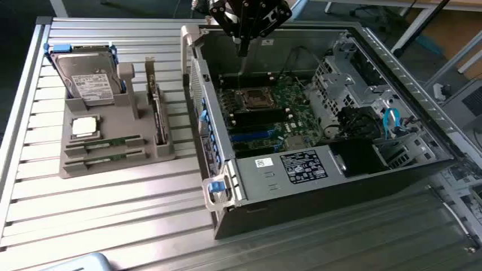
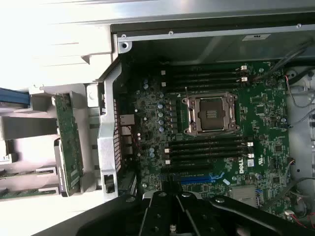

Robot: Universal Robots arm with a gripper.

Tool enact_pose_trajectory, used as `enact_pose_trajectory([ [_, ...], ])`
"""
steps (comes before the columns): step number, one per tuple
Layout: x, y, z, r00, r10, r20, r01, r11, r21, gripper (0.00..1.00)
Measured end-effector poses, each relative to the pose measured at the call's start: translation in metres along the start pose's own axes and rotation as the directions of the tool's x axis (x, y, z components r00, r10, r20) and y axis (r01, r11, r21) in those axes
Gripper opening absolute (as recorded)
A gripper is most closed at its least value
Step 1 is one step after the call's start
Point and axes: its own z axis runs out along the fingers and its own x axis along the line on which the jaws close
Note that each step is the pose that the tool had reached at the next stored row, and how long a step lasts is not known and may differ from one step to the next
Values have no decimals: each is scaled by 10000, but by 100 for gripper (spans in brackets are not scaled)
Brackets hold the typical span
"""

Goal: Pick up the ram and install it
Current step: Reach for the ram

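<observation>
Exterior view: jaws hung shut and empty above the open grey metal computer case (image 1: 301,217); thin green ram sticks (image 1: 101,145) lay untouched in a grey holder (image 1: 90,107), well apart.

The exterior view looks down from high and at a slant onto the slatted tabletop (image 1: 113,209). It stands far enough back to take in the whole open computer case (image 1: 391,56) toward the exterior view's right and the grey parts holder (image 1: 113,166) toward its left, with the gripper (image 1: 242,52) at the far edge. The wrist view faces almost straight down into the case from close by, centred on the motherboard (image 2: 266,113) and its CPU socket (image 2: 210,114). Both views share that board, the socket, the case's perforated wall (image 2: 116,142) and the holder's upright expansion card (image 2: 69,142).
</observation>
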Motion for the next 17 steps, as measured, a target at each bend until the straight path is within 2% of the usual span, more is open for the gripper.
enact_pose_trajectory([
  [13, 3, 0, 0, 10000, 1, 0, -1, 10000, 0, 11],
  [17, 60, -5, -2, 10000, -1, 0, 1, 10000, 0, 11],
])
